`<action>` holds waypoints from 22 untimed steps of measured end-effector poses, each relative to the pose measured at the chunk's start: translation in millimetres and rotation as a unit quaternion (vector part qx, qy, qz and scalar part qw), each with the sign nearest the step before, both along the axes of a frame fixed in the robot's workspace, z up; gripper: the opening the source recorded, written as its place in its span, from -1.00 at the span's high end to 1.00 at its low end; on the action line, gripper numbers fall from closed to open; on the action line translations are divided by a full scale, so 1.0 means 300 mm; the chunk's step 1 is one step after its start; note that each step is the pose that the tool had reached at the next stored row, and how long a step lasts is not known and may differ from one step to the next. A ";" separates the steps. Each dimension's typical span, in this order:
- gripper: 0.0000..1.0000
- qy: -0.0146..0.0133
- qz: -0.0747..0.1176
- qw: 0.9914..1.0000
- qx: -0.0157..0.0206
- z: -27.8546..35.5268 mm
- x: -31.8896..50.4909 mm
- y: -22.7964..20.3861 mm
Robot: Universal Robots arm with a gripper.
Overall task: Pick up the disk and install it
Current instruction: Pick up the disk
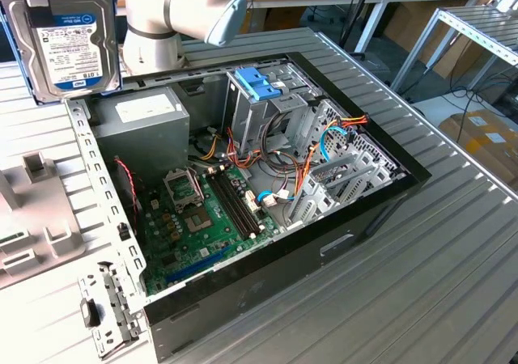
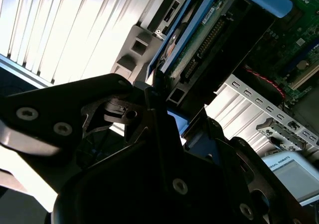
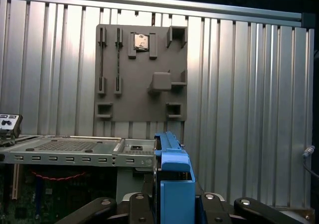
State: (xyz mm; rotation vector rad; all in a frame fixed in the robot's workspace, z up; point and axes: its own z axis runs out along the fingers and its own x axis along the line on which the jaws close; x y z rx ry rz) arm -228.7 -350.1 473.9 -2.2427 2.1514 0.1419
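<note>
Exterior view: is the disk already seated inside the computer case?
No, the disk is raised outside the open case, at the exterior view's upper left, with its label facing the camera.

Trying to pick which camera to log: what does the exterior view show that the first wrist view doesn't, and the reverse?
Exterior view: the white-labelled face of the silver rectangular disk, the light blue plastic bracket atop the grey metal drive cage, the arm's pale joint. First wrist view: the black pincer shut on the disk's bright blue plastic rail. Shared: the disk, the grey slotted holder plate, the open black computer case, the ribbed metal table.
</note>
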 end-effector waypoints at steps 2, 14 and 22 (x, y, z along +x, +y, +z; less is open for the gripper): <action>0.26 0.000 0.000 1.000 0.000 0.000 0.004 0.000; 0.26 0.000 0.000 1.000 0.000 -0.003 0.027 -0.001; 0.26 0.000 0.000 1.000 0.000 -0.005 0.044 -0.002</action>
